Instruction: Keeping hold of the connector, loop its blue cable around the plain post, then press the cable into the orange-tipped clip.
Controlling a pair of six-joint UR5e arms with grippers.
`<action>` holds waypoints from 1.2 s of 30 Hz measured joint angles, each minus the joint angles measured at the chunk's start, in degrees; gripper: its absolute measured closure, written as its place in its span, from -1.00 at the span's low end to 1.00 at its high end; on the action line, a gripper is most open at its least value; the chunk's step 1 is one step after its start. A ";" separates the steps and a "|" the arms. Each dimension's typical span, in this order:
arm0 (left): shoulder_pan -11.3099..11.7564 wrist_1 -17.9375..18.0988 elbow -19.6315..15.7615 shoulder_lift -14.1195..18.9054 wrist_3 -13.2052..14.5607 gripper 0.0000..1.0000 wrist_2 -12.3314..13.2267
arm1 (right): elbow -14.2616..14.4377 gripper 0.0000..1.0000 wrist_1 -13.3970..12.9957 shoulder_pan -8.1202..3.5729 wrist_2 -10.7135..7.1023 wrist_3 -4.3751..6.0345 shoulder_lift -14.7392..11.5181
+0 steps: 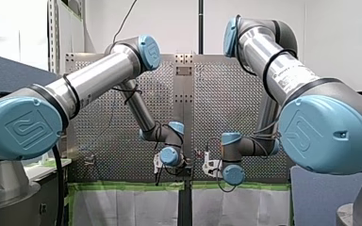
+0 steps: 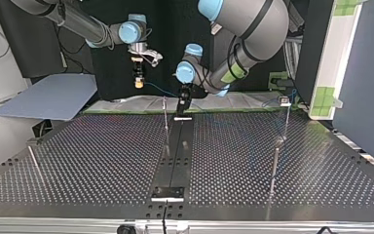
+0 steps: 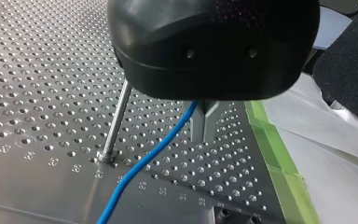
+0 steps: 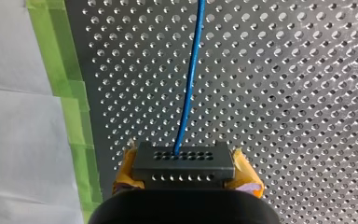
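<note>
In the right wrist view my right gripper is shut on a dark connector block, one yellow pad on each side. The blue cable runs straight ahead from the block over the perforated table. In the top view that gripper hangs above the table's far edge. My left gripper has its metal fingers together on the blue cable, low over the plate. A plain metal post stands just beside it. The top view shows this post next to my left gripper. No orange-tipped clip can be made out.
More thin posts stand at the top view's right, one at its left. A small fixture sits at the far right edge. A dark centre strip runs down the plate. Green tape and white sheeting border the plate.
</note>
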 joint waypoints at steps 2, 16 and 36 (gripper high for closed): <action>0.09 0.01 0.00 0.16 0.05 1.00 0.13 | -0.14 0.73 -0.13 -0.17 -0.23 0.06 0.00; 0.23 1.20 0.51 1.60 -1.15 1.00 0.87 | -2.02 0.73 0.70 -1.86 -1.90 0.46 0.00; 1.15 2.48 5.10 -0.64 -4.58 1.00 3.02 | -6.42 0.73 2.99 -5.25 -4.55 0.56 0.17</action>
